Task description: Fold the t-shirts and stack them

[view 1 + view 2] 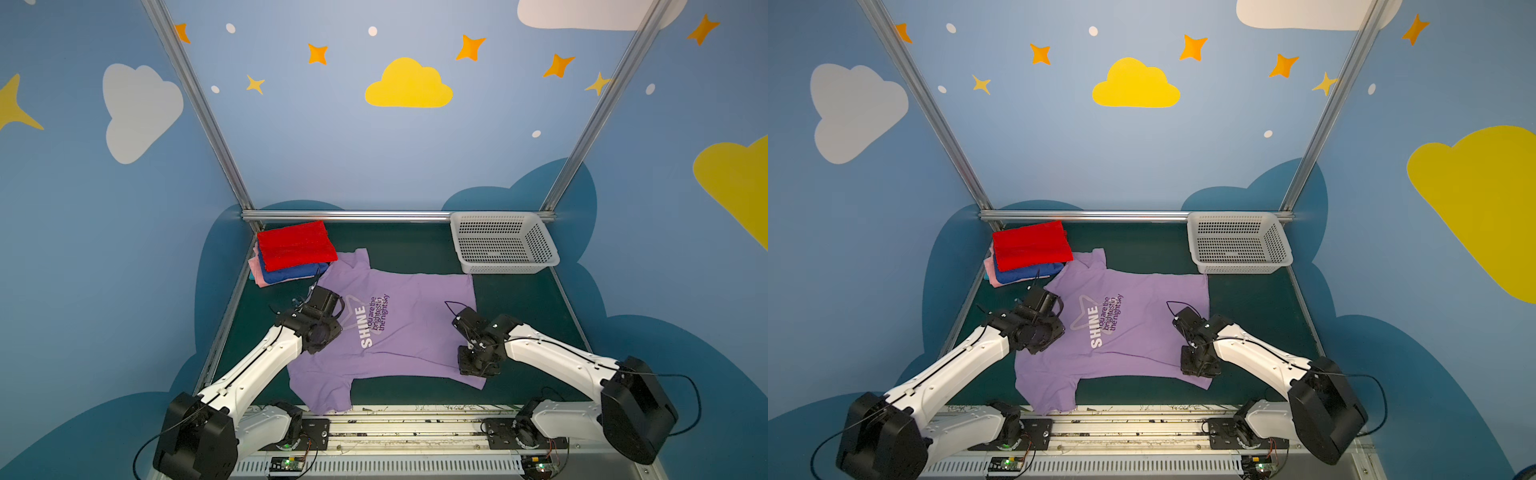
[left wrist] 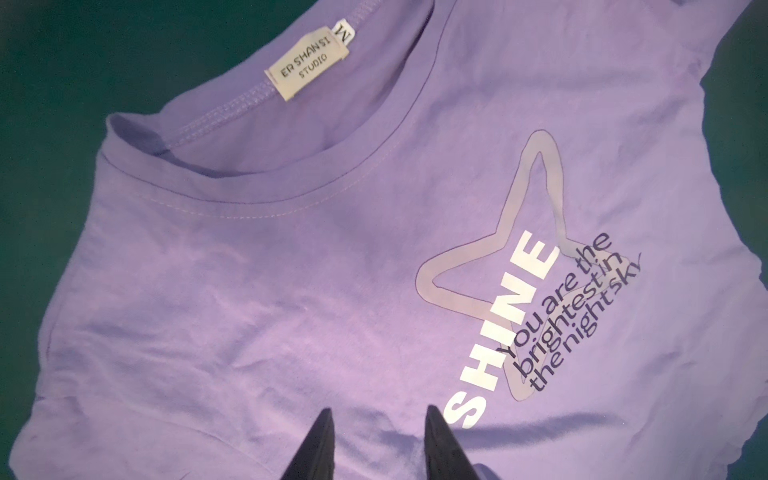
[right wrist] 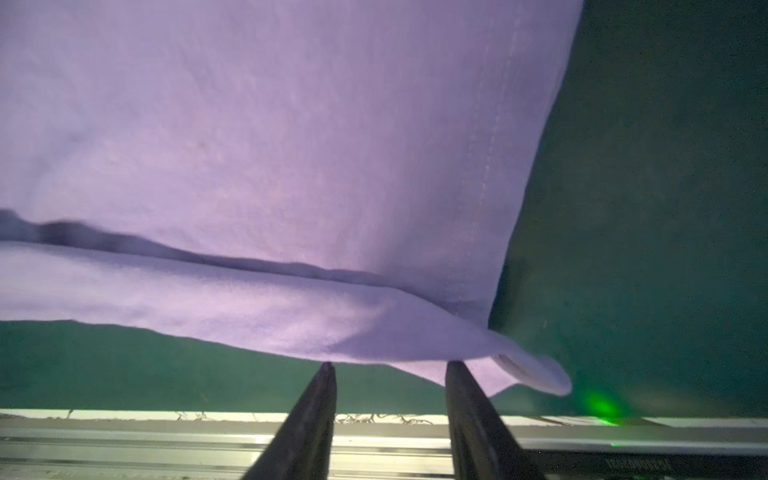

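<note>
Lavender t-shirt [image 1: 407,332] lies spread flat at the middle of the table [image 1: 415,245], print up, collar toward nine o'clock, hem toward three; left tool [image 2: 378,415] hovers over its chest, narrowly parted, gripping nothing; right tool [image 3: 388,368], jaws apart and empty, sits at the hem corner near five o'clock; at ten o'clock, the folded red t-shirt [image 1: 297,245] tops the blue t-shirt [image 1: 291,276] and the pink t-shirt [image 1: 257,272].

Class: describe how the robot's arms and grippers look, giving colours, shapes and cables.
The left arm and right arm are white tapered links with black joints; thin black cables run along them. The left gripper and right gripper each have two dark pointed fingers.
</note>
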Robot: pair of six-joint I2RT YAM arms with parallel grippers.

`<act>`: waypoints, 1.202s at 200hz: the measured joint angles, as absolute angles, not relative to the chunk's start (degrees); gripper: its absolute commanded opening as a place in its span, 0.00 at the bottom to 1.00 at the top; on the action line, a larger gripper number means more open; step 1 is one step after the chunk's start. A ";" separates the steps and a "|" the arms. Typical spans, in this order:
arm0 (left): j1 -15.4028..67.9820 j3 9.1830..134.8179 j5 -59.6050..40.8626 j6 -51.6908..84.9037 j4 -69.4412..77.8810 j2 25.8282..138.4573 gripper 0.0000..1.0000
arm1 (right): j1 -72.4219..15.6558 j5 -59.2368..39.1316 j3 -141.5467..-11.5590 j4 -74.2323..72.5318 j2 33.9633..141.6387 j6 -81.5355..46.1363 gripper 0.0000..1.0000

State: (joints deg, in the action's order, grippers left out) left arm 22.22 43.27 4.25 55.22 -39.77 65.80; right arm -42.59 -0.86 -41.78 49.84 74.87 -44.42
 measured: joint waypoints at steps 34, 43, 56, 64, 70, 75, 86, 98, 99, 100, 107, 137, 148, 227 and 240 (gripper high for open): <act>22.26 43.27 4.78 55.37 -39.66 65.78 0.38 | -43.94 -0.40 -41.78 47.42 78.30 -45.47 0.43; 22.26 43.27 4.89 55.40 -39.64 65.76 0.38 | -44.01 -0.19 -41.78 46.68 78.46 -45.91 0.40; 22.26 43.27 5.10 55.55 -39.66 65.52 0.38 | -44.01 0.19 -41.78 45.58 78.43 -46.48 0.34; 22.26 43.27 5.23 55.61 -39.66 65.28 0.38 | -44.01 0.40 -41.78 45.04 78.43 -46.63 0.29; 22.26 43.27 5.32 55.77 -39.66 65.12 0.38 | -44.01 0.58 -41.78 44.64 78.43 -46.83 0.26; 22.26 43.27 5.34 55.79 -39.66 65.06 0.38 | -44.01 0.67 -41.78 44.31 78.46 -46.89 0.22; 22.26 43.27 5.48 55.83 -39.66 65.06 0.38 | -44.01 0.82 -41.78 43.70 78.46 -47.20 0.13; 22.26 43.27 5.52 55.86 -39.66 65.06 0.38 | -44.01 0.78 -41.78 43.16 78.56 -47.59 0.00; 22.26 43.27 5.52 55.88 -39.66 65.06 0.38 | -44.01 0.78 -41.78 43.16 78.61 -47.29 0.00; 22.26 43.27 5.52 55.88 -39.66 65.06 0.38 | -44.01 0.78 -41.78 43.16 78.63 -47.13 0.00; 22.26 43.27 5.56 55.94 -39.66 65.06 0.38 | -44.10 0.71 -41.76 42.89 78.74 -47.77 0.00; 22.26 43.27 5.74 56.01 -39.68 65.06 0.38 | -45.50 0.95 -41.65 43.38 77.73 -48.12 0.00; 22.26 43.27 5.78 56.01 -39.68 65.04 0.38 | -46.46 1.19 -41.50 44.42 75.83 -48.64 0.00; 22.09 43.27 6.57 56.01 -39.70 64.55 0.39 | -60.25 -0.54 -32.45 50.85 57.91 -57.71 0.10; 22.02 43.27 6.59 55.99 -39.72 64.55 0.39 | -62.61 -1.48 -30.39 49.82 58.72 -58.59 0.20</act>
